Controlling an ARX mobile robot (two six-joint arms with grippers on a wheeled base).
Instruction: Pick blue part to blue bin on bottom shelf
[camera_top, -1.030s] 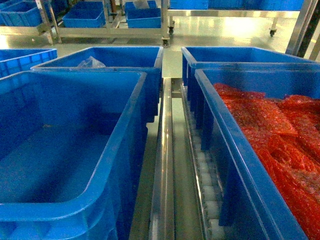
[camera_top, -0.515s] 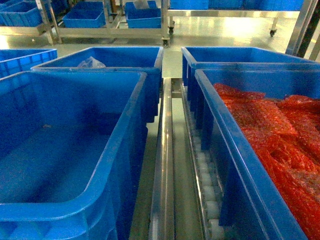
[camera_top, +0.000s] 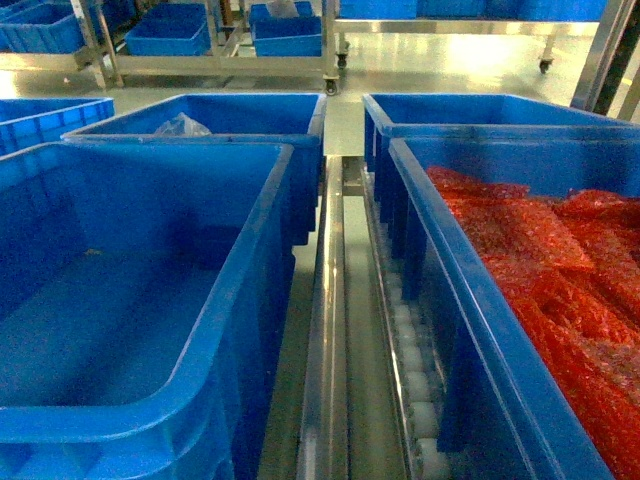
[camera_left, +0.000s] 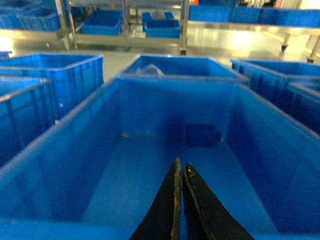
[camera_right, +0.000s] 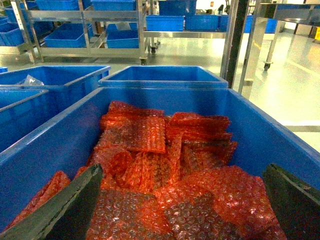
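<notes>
Two bins are set side by side on the roller shelf (camera_top: 345, 330): the left bin (camera_top: 250, 300) and the right bin (camera_top: 440, 260), in which bubble-wrap bags (camera_top: 560, 270) are piled. Behind each, another bin (camera_top: 240, 110) is placed.

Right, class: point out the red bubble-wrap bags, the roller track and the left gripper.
red bubble-wrap bags (camera_right: 150, 145), right wrist view, top bag.
roller track (camera_top: 412, 385), head view, white roller.
left gripper (camera_left: 181, 167), left wrist view, closed tips.

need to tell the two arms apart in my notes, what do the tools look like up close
Only the fingers show, in the wrist views. The left tool has two dark, nearly black, tapering blades with worn, lighter inner edges. The right tool has two broad, flat, dark grey-green fingers with matte faces. No cables or markings are visible.
</notes>
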